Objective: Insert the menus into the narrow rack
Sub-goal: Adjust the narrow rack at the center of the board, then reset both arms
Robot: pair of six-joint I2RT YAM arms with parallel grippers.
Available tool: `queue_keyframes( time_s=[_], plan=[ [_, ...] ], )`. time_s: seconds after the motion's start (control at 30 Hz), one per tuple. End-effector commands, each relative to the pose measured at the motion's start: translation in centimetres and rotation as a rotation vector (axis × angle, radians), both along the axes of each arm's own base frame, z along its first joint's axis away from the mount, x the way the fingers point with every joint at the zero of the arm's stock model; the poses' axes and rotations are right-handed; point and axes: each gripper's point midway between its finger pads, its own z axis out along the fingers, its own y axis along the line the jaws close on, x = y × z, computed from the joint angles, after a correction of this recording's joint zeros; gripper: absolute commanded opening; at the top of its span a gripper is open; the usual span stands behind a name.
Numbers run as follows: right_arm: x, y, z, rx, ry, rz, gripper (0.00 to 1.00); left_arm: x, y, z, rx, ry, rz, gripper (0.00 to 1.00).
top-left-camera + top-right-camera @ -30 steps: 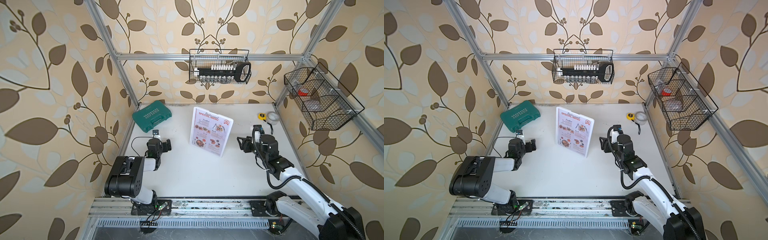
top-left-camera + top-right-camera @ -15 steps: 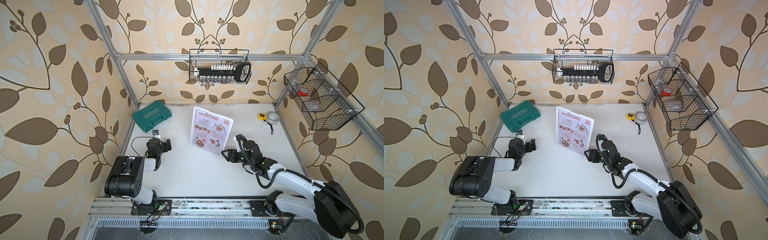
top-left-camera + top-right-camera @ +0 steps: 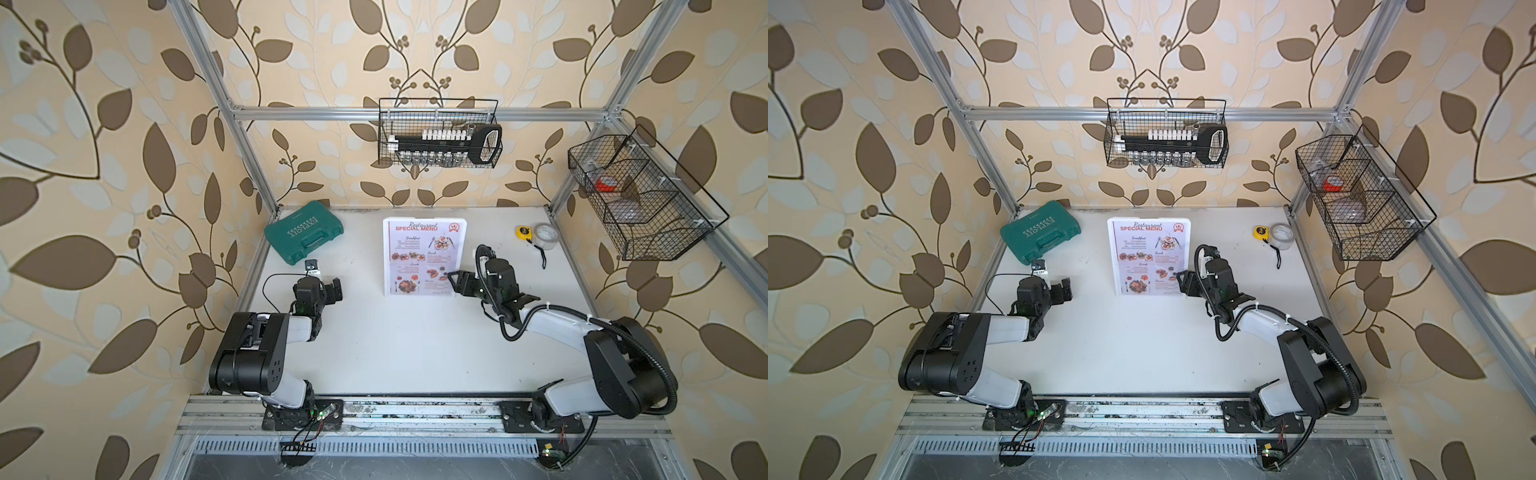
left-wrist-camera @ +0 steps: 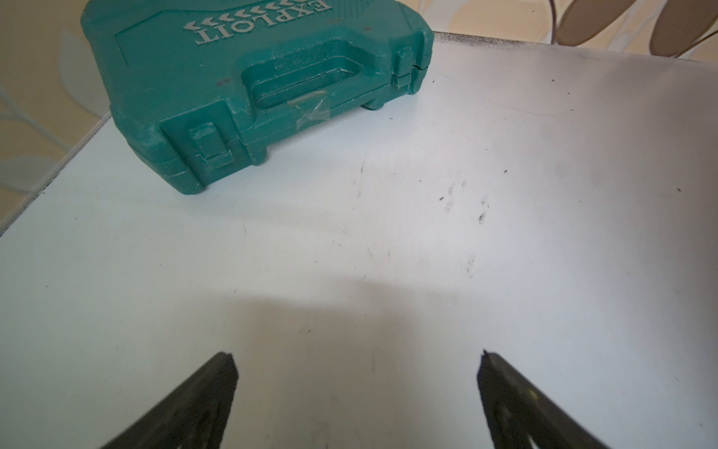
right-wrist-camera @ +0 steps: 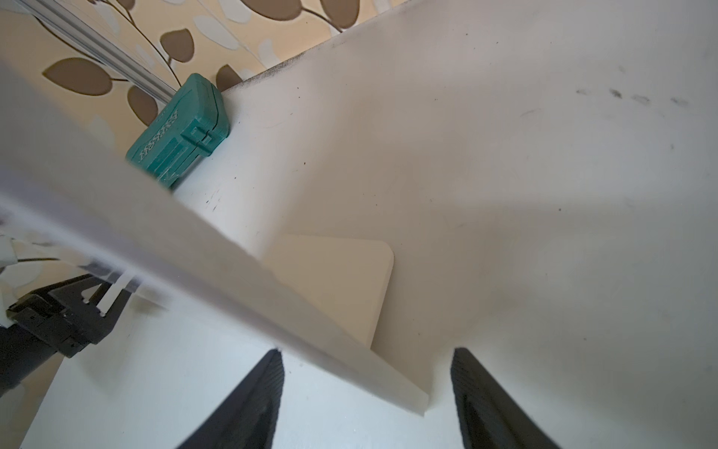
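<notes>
**Menu (image 3: 422, 257) in rack (image 3: 462, 222); right tool (image 3: 454, 282) at edge**

Rack stands upright mid-bench (image 3: 395, 345), menu inside. Right tool is half-open and straddles the rack's lower corner, gripping nothing; probably there to square it. Left tool (image 3: 336, 289) is wide, empty, parked clear by the green case (image 3: 303, 237).

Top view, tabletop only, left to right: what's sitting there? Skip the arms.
green EXPLOIT case → menu standing in the narrow rack → yellow tape measure → tape roll
</notes>
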Motion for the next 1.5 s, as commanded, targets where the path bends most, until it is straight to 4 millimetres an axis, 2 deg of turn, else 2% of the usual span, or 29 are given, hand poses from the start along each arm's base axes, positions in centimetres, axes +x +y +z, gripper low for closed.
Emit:
queue_keyframes(
  time_s=[0.0, 0.13, 0.23, 0.37, 0.5, 0.57, 0.73, 0.83, 0.87, 0.9, 0.93, 1.0, 1.13, 1.47],
  plan=[
    [1.0, 0.3, 2.1, -0.001, -0.073, 0.032, 0.69, 1.0, -0.1, 1.6, 0.023, -0.053, -0.006, 0.99],
    [-1.0, -1.0, 3.4, -0.069, -0.117, 0.039, 0.70, 1.0, -0.1, 1.6, 0.021, -0.050, -0.007, 0.99],
    [-2.4, -4.5, 3.4, -0.203, -0.140, -0.031, 0.72, 1.0, -0.1, 1.6, 0.022, -0.052, -0.007, 0.99],
    [-3.1, -10.3, 3.2, -0.393, -0.205, -0.175, 0.74, 1.1, -0.1, 1.6, 0.022, -0.052, -0.007, 0.99],
    [-2.6, -14.8, 3.5, -0.500, -0.266, -0.314, 0.75, 1.0, -0.1, 1.5, 0.022, -0.051, -0.006, 0.99],
    [-2.2, -16.4, 3.2, -0.519, -0.317, -0.372, 0.76, 1.1, 0.0, 1.6, 0.022, -0.052, -0.005, 0.99],
    [-0.7, -17.5, 2.0, -0.504, -0.412, -0.380, 0.76, 1.1, -0.1, 1.6, 0.022, -0.052, -0.007, 0.99],
    [-0.2, -18.0, 0.2, -0.490, -0.386, -0.393, 0.77, 1.0, -0.1, 1.6, 0.022, -0.051, -0.006, 0.99],
    [-0.7, -18.1, -0.2, -0.481, -0.399, -0.395, 0.82, 1.0, -0.1, 1.6, 0.022, -0.051, -0.006, 0.99],
    [-1.0, -18.4, 0.2, -0.461, -0.437, -0.410, 0.95, 1.0, -0.1, 1.6, 0.023, -0.051, -0.007, 0.99],
    [-1.2, -18.6, 0.2, -0.439, -0.435, -0.410, 0.99, 1.0, -0.1, 1.5, 0.021, -0.050, -0.007, 0.99],
    [-1.1, -19.0, -0.1, -0.407, -0.413, -0.398, 1.00, 1.0, -0.1, 1.6, 0.022, -0.050, -0.006, 0.99],
    [-0.3, -18.0, -0.6, -0.410, -0.385, -0.325, 0.99, 1.0, -0.1, 1.6, 0.021, -0.051, -0.007, 0.99],
    [-0.2, -17.9, -0.6, -0.459, -0.378, -0.354, 1.00, 1.0, -0.1, 1.7, 0.022, -0.053, -0.007, 0.99]
  ],
)
